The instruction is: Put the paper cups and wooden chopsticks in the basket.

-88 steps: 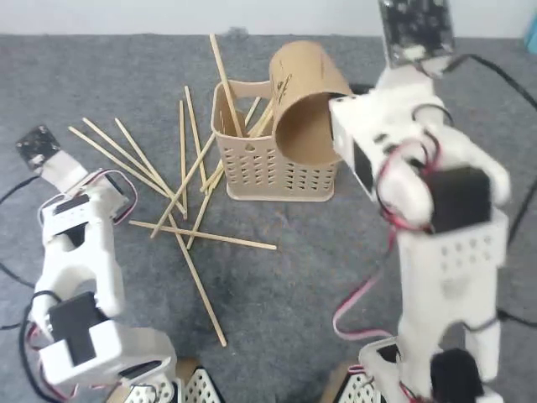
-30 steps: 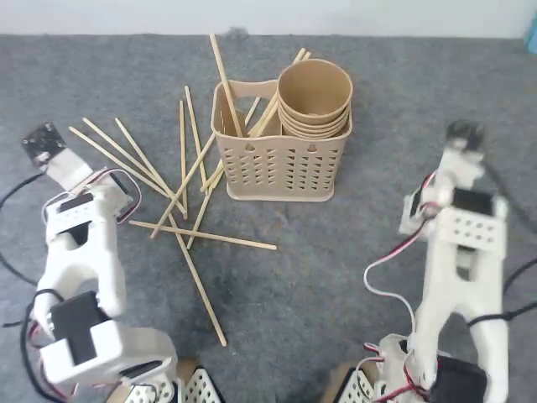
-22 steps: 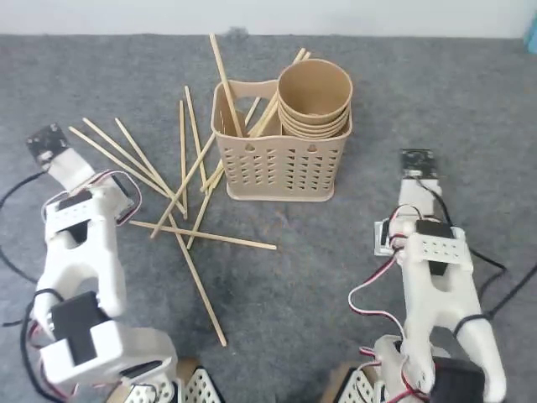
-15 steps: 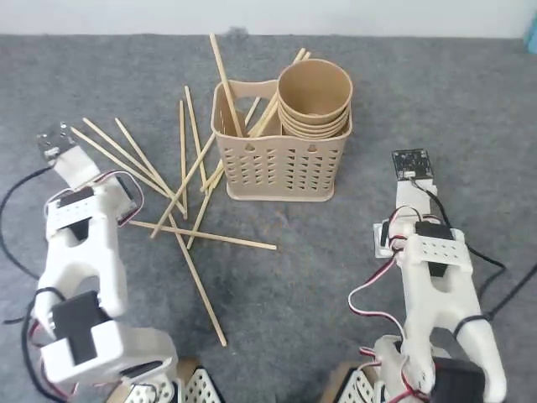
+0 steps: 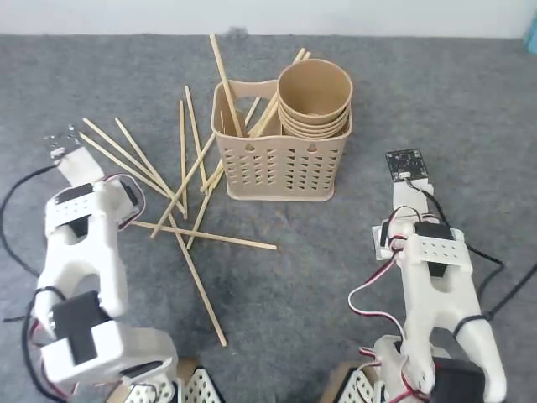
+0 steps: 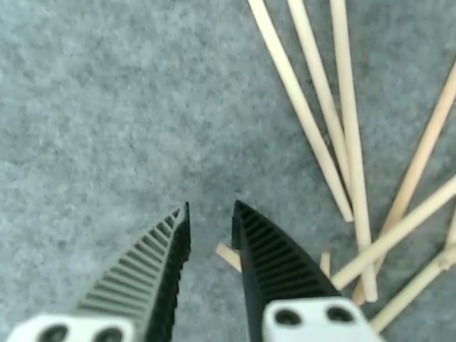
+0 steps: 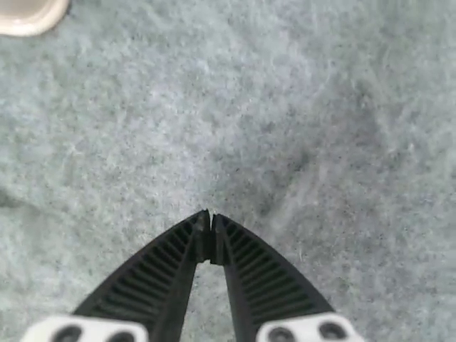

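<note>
A stack of brown paper cups [image 5: 315, 96] stands upright in the right half of the beige basket [image 5: 277, 164], with a few wooden chopsticks [image 5: 226, 80] leaning in its left half. Several more chopsticks [image 5: 172, 197] lie scattered on the carpet left of the basket. My left gripper [image 6: 210, 209] hovers slightly open over bare carpet, empty, with loose chopsticks [image 6: 306, 121] just beside it and one chopstick end [image 6: 228, 256] under its fingers. My right gripper [image 7: 209, 217] is shut and empty above the carpet, a corner of the basket [image 7: 25, 14] far from it.
Grey carpet [image 5: 319, 252] covers the whole table. The left arm [image 5: 84, 243] stands at the front left, the right arm [image 5: 436, 277] at the front right. Open carpet lies between them and right of the basket.
The right arm has let the cups down into the basket and drawn back to the front right. The left arm's wrist has shifted slightly nearer to the front edge.
</note>
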Robot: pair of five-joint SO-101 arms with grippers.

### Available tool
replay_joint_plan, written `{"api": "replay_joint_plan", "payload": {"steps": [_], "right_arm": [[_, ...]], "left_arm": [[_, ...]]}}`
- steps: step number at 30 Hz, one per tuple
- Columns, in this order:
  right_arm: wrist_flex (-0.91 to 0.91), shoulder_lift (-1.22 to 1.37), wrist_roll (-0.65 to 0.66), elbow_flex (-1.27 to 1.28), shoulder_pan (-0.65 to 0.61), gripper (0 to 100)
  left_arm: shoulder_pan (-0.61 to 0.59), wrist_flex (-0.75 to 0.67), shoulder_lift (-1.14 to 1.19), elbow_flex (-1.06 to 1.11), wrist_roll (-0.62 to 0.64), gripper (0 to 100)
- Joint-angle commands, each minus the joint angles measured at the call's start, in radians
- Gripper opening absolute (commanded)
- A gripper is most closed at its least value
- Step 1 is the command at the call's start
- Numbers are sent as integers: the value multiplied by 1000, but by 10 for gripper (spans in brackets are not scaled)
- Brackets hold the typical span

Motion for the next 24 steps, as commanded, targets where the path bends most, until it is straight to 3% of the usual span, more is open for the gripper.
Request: {"api": "replay_joint_plan", "payload": {"steps": [1, 4, 24], "right_arm": [[8, -7, 14, -5, -10, 8], [7, -7, 14, -5, -10, 8], [10, -7, 15, -5, -36, 8]], "left_arm": [[3, 28, -8, -33, 31, 101], [-14, 32, -8, -21, 97, 101], [40, 54, 6, -13, 101, 106]]}}
